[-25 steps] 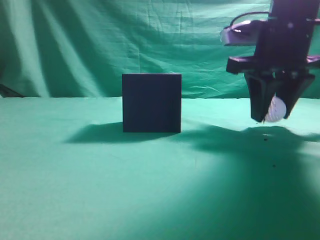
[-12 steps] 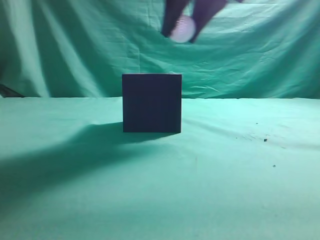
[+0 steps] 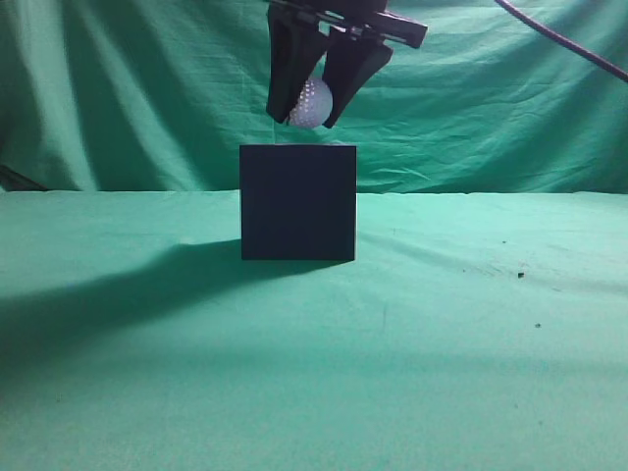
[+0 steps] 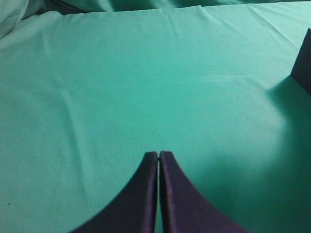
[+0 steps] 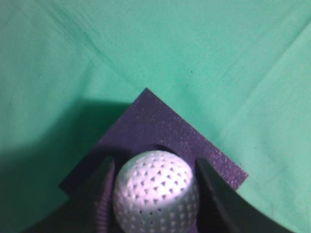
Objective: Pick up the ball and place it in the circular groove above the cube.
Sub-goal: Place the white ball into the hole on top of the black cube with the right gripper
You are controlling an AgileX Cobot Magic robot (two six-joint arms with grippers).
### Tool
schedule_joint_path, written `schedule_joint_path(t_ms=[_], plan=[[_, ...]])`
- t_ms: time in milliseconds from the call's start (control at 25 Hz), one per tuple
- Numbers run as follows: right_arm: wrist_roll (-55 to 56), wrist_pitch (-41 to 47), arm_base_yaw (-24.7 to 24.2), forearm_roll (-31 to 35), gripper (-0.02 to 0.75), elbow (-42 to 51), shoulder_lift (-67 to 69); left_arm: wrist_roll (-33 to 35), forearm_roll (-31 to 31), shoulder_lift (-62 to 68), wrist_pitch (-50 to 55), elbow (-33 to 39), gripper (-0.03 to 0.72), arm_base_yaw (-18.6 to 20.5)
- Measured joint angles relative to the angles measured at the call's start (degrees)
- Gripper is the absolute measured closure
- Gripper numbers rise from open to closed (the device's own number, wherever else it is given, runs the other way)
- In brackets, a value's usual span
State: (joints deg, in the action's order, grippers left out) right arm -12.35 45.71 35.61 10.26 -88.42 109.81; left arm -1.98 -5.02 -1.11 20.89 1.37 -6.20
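The dark navy cube (image 3: pixel 297 202) stands on the green cloth in the middle of the exterior view. My right gripper (image 3: pixel 309 116) hangs just above its top and is shut on the white dimpled ball (image 3: pixel 310 104). In the right wrist view the ball (image 5: pixel 154 190) sits between the two fingers (image 5: pixel 153 170), directly over the cube's top face (image 5: pixel 165 127); the rim of the round groove shows just behind the ball. My left gripper (image 4: pixel 159 154) is shut and empty, low over bare cloth, with a corner of the cube (image 4: pixel 303 68) at the right edge of its view.
Green cloth covers the table (image 3: pixel 442 334) and hangs as a backdrop (image 3: pixel 147 88). A black cable (image 3: pixel 569 44) crosses the upper right. A few small dark specks (image 3: pixel 520 275) lie on the cloth at the right.
My right gripper carried the ball from low at the far right up and leftward, then came down to just above the cube's top. The cube has not moved.
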Motion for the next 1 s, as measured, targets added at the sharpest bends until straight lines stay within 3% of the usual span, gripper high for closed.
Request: schedule_joint_path(t_ms=[320,360,520,680,760,920,1000], plan=[[-0.04,-1.61,0.00,-0.15,0.428,-0.02,1.98,0.00,0.00,0.00,0.00,0.00,0.688,0.00],[-0.04,-1.60,0.00,-0.03,0.353,-0.12,1.98,0.00,0.00,0.00,0.00,0.00,0.688,0.00],[-0.04,-1.68,0.00,-0.03,0.182,-0.12,1.76,0.00,0.00,0.00,0.00,0.00,0.688,0.00],[-0.04,0.05,0.00,-0.16,0.183,-0.27,-1.37,0.00,0.00,0.00,0.00,0.00,0.688,0.00],[0.53,3.55,0.00,-0.65,0.268,-1.66,-4.16,0.00,0.00,0.00,0.00,0.00,0.688,0.00],[4.96,15.21,0.00,-2.20,0.580,-4.56,-10.57,0.00,0.00,0.00,0.00,0.00,0.688,0.00],[7.42,20.64,0.00,-2.42,0.683,-4.77,-13.89,0.00,0.00,0.00,0.00,0.00,0.688,0.00]])
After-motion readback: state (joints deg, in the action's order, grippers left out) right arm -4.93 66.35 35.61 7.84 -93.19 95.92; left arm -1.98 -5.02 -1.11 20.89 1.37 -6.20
